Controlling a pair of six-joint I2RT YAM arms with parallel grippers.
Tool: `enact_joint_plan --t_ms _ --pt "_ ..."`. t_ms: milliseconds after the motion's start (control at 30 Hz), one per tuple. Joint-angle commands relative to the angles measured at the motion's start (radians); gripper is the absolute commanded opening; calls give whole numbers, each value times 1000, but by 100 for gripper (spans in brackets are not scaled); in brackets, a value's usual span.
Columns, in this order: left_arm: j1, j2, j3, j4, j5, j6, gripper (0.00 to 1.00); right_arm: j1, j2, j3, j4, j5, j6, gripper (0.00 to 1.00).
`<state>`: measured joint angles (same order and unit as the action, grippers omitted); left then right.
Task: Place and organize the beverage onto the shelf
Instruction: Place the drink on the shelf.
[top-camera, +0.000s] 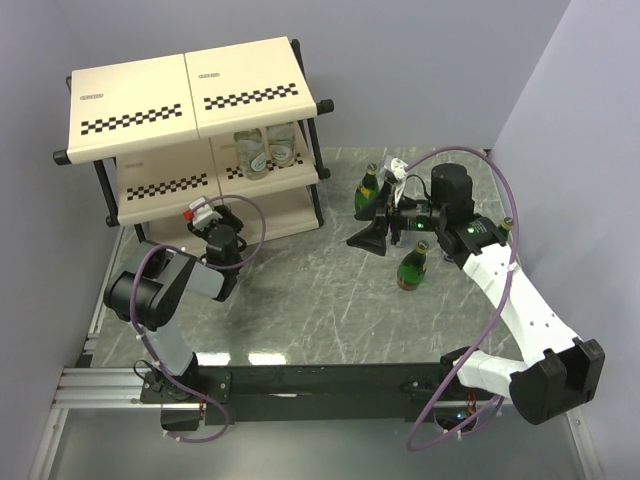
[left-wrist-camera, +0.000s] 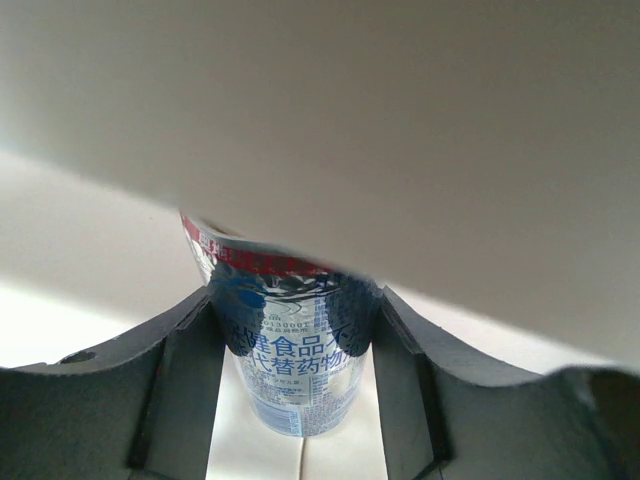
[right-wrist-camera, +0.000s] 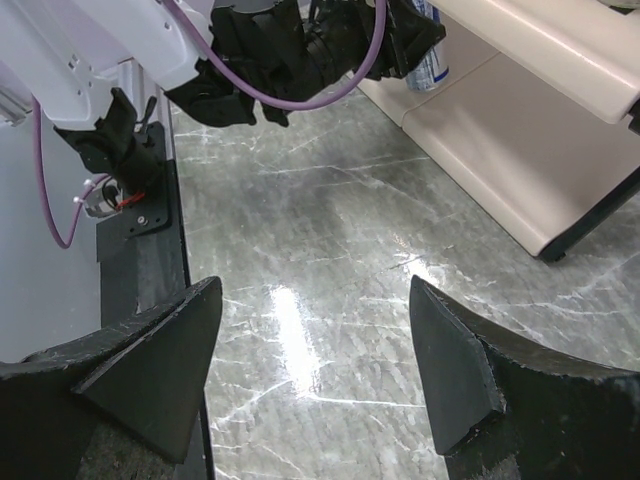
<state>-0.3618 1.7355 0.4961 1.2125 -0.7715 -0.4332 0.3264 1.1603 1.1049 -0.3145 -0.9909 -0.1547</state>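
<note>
The shelf (top-camera: 140, 95) stands at the back left. My left gripper (top-camera: 207, 220) reaches into its lowest tier, shut on a slim blue-silver can (top-camera: 199, 211). In the left wrist view the can (left-wrist-camera: 300, 370) stands upright on the cream panel between both fingers, under the tier above (left-wrist-camera: 400, 120). Two short clear bottles (top-camera: 265, 150) sit on the middle tier. My right gripper (top-camera: 375, 228) hangs open and empty over the table, between two green bottles (top-camera: 368, 188) (top-camera: 412, 266). In the right wrist view its fingers (right-wrist-camera: 170, 360) frame bare marble.
A gold cap (top-camera: 507, 222) shows behind the right forearm. The shelf's base panel (right-wrist-camera: 500, 130) and black leg (right-wrist-camera: 590, 215) lie to the right in the right wrist view, with the left arm (right-wrist-camera: 290, 50) beyond. The grey marble table (top-camera: 310, 300) is walled on both sides.
</note>
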Motion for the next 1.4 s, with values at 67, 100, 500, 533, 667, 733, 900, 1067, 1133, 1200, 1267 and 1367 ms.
enact_joint_plan --t_ms 67,100,500,533,667,733,900,1067,1133,1200,1267,1367 --pt "-5 -44 52 18 -41 -35 9 -10 -24 7 22 -29 -8 81" --pt "-5 -45 52 18 -41 -36 10 -12 -24 7 23 -31 -8 82" --pt "-9 -60 61 -67 -52 -64 34 -18 -28 6 26 -40 -2 81" --pt "-11 -59 59 -71 -54 -67 36 -18 -30 6 28 -40 -2 82" --pt "-12 -62 62 -93 -57 -73 40 -20 -30 6 28 -41 0 81" --pt "-14 -62 65 -103 -61 -73 42 -20 -30 6 28 -41 0 81" --pt "-19 -63 73 -119 -68 -73 47 -20 -31 6 28 -42 1 81" --pt "-20 -67 70 -128 -74 -76 52 -20 -33 4 29 -43 1 81" --pt "-22 -68 68 -126 -75 -78 53 -20 -31 6 29 -43 1 81" --pt "-22 -70 68 -126 -78 -79 55 -20 -31 6 29 -43 1 81" --pt "-23 -70 67 -126 -78 -79 56 -21 -31 4 29 -43 1 81" --pt "-23 -71 64 -126 -80 -79 59 -20 -33 4 29 -43 1 81"
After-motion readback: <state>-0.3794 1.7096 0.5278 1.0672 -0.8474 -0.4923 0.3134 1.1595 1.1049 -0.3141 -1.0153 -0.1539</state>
